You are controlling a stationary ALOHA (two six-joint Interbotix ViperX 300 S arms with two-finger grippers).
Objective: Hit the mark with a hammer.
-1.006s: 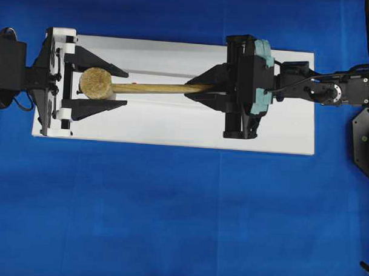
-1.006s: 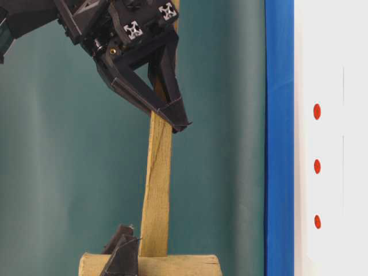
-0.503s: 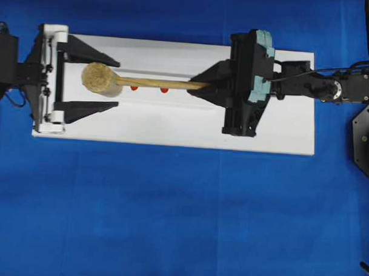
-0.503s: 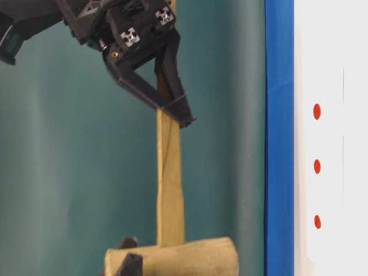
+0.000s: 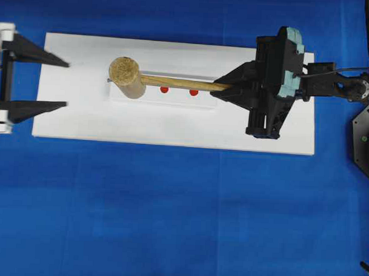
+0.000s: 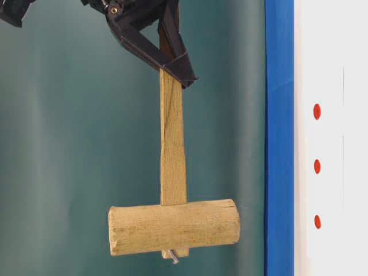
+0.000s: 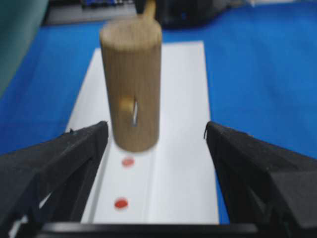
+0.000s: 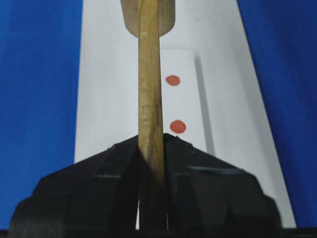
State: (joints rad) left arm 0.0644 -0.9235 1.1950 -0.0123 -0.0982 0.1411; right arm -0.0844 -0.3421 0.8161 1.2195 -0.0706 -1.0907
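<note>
The light wooden mallet w/ thick cylindrical head and long squared handle (image 5: 168,83) hangs in the air above the white rectangular block (image 5: 173,122), which lies on the blue table cover (image 5: 169,216). The right gripper (image 5: 218,87) is clamped tight on the far end of the handle; in the right wrist view both black fingers (image 8: 114,173) press the wood from either side. Handle runs approx. level along the block's long axis in the overhead view, head toward the left end.

In the table-level view the mallet head (image 6: 174,227) sits clear of the block face, a gap of teal backdrop btwn them, and a small metal pin shows at the head's end.

The block carries a row of red dots on a slightly raised strip. The small red round end dot (image 6: 317,221), the mark, shows in the table-level view; the head is roughly level w/ it there but well apart from the surface. In the overhead view only two dots (image 5: 164,89) show beside the handle, and the head covers the spot where the third would lie. The left wrist view shows two dots below the head; which is which can't be told.

The left gripper (image 5: 66,84) is at the block's left edge, jaws spread wide, nothing btwn them, near the head w/o touching it.
</note>
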